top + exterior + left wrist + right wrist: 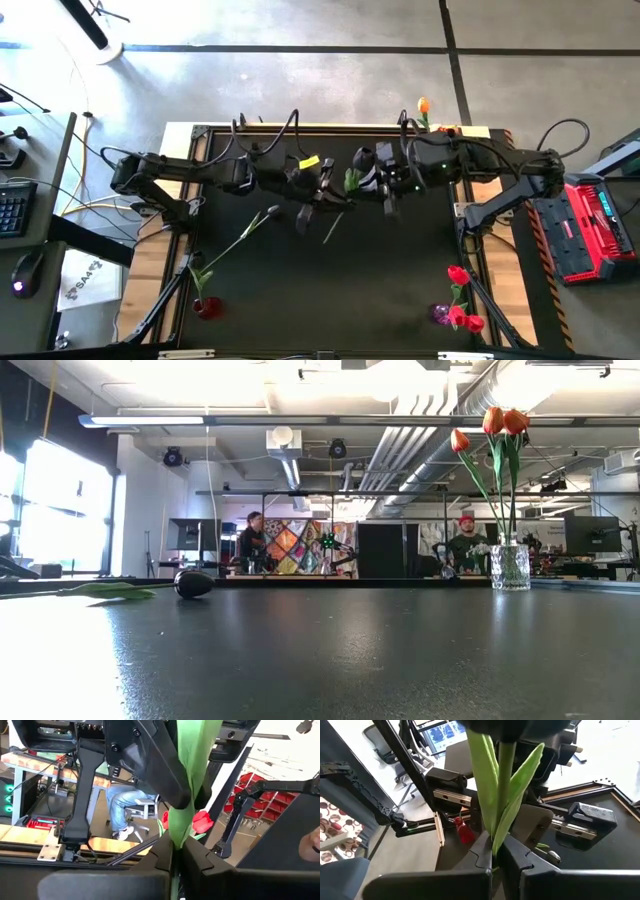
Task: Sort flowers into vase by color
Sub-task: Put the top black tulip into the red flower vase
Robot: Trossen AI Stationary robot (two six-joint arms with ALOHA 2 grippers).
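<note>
Both arms meet over the middle of the table on one flower (352, 180), a tulip with green leaves and a dark head. My left gripper (328, 196) (175, 857) is shut on it. My right gripper (378, 188) (494, 862) is shut on it too, a little farther along, facing the left one. The thin stem end (333, 230) sticks out toward the near edge. A dark-headed flower (240, 238) (193, 583) lies flat on the table's left half. My left gripper pinches the green leaf and stem (177, 832) between its two fingers, coming in level from the table's left. The flower is held clear of the table. My right gripper pinches the leaves and stem (496, 837) between its two fingers, coming from the table's right and slanting slightly down. The leaves rise past the fingers toward the flower's dark head.
A red vase (207, 307) stands near the front left. A purple vase (440, 313) with red flowers (460, 275) stands front right. A clear glass vase (510, 567) with orange tulips (423, 105) stands at the far edge. People sit in the room beyond.
</note>
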